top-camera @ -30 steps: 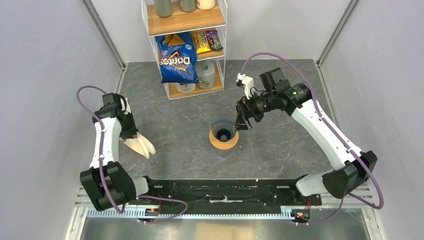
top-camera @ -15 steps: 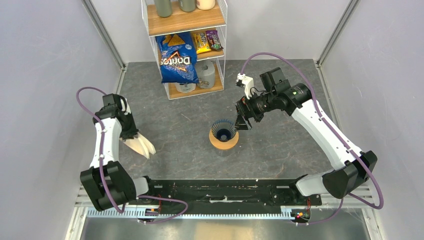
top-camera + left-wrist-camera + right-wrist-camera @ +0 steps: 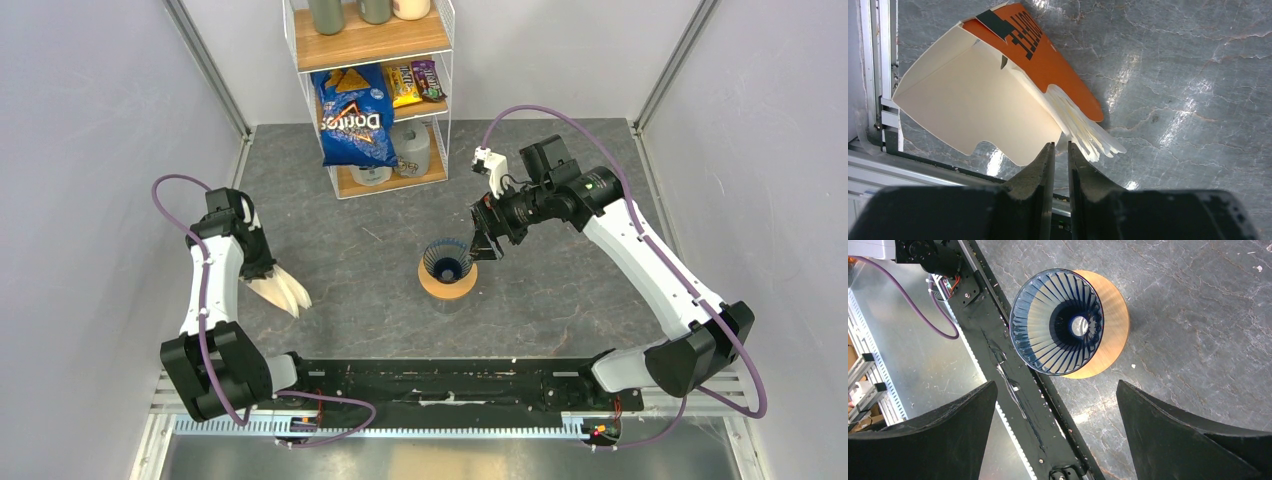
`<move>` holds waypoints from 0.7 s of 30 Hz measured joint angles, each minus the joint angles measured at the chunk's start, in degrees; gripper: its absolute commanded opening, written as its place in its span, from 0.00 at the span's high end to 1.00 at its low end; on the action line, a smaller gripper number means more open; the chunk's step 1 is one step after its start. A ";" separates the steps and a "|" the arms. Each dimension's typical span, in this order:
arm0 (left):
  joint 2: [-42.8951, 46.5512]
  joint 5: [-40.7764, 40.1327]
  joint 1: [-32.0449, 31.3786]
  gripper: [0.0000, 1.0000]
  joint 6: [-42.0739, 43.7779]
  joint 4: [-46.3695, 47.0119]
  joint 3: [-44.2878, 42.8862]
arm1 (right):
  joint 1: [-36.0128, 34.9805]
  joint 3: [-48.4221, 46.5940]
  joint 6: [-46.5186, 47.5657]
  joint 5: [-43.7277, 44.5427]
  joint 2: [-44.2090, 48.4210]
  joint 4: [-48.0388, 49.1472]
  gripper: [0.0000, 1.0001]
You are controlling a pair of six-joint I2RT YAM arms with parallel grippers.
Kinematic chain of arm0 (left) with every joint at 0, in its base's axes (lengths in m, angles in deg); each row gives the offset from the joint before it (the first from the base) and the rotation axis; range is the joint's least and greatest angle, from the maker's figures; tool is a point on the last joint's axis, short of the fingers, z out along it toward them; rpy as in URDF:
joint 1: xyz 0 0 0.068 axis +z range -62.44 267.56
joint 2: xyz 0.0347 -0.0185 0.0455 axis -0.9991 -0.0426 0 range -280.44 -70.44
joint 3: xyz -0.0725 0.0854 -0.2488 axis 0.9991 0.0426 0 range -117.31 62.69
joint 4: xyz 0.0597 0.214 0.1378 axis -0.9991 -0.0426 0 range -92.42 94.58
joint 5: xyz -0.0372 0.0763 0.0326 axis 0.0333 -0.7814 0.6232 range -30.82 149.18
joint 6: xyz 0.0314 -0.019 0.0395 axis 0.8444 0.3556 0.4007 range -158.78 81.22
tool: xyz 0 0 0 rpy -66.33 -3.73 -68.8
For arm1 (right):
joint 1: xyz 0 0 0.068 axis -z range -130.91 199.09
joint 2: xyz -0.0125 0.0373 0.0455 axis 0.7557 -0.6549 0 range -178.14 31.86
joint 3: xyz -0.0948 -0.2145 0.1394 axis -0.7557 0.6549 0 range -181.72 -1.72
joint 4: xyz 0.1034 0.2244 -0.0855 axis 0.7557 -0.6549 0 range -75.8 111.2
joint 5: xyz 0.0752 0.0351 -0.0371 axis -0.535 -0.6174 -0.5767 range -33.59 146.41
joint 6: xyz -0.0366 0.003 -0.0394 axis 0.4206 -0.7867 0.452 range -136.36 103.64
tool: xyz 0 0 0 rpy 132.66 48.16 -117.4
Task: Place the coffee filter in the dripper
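The dark blue ribbed dripper (image 3: 447,262) stands upright and empty on a round wooden ring (image 3: 449,287) mid-table; the right wrist view looks down into it (image 3: 1058,322). My right gripper (image 3: 485,245) hovers just right of and above it, wide open and empty (image 3: 1056,385). A fanned bundle of cream paper filters (image 3: 1083,130) sticks out of an orange card pack (image 3: 1048,55) at the left (image 3: 285,290). My left gripper (image 3: 1060,145) is nearly closed, with its tips still a little apart over the near edge of a pale filter sheet from that fan. It shows in the top view too (image 3: 270,270).
A white wire shelf (image 3: 300,100) at the back holds a Doritos bag (image 3: 352,118), snack packets and a jug. The pack's open cream flap (image 3: 973,100) lies toward the table's left metal edge. The black base rail (image 3: 440,385) runs along the near edge.
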 measured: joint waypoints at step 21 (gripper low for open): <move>-0.90 1.29 0.00 0.73 -2.23 1.79 0.24 | 0.00 0.00 -0.26 -0.07 0.00 0.00 0.03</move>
